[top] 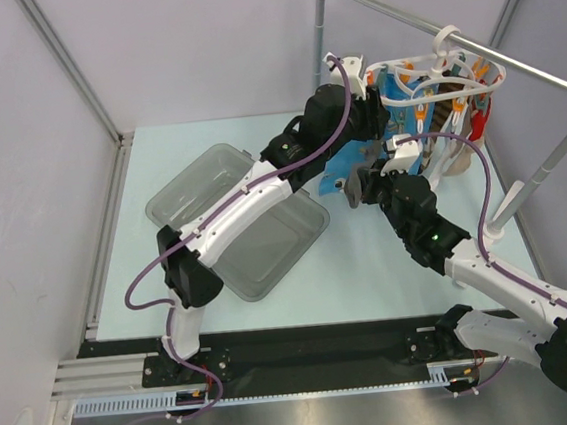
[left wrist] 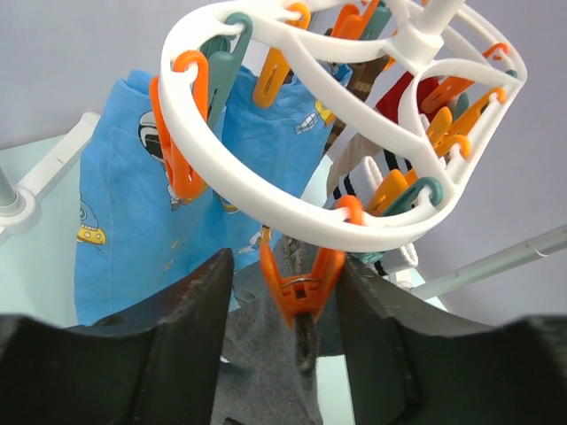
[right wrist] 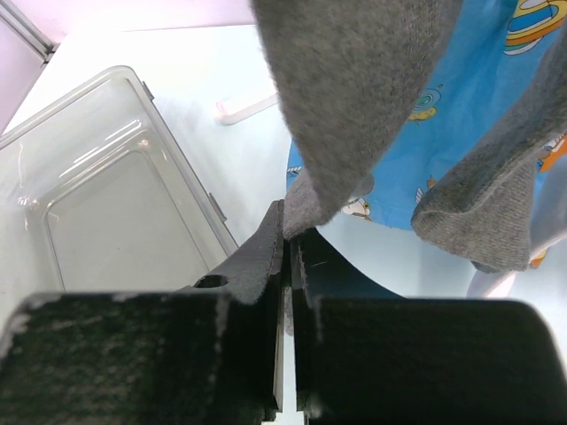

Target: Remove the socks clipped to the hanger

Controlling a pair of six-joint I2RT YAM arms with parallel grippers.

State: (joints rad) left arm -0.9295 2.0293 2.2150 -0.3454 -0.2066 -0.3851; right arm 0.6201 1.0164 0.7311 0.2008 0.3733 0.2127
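Nothing off yet: bin point(top: 176, 188) looks empty. Hanger point(left wrist: 248, 186) hangs on the rail point(top: 531, 69), blue cloth point(left wrist: 124, 204) and grey sock point(right wrist: 354, 106) both clipped. Left tool point(left wrist: 283, 297) spread around the grey sock's orange clip point(left wrist: 301, 283); right tool point(right wrist: 287, 243) pinching its lower end (pull pending, I'd say).

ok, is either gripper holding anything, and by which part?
Right gripper is shut on the grey sock, pinching its lower end. Left gripper is open, straddling the orange clip above that sock, holding nothing.

Tub point(top: 196, 186) L of hanger point(left wrist: 248, 181).
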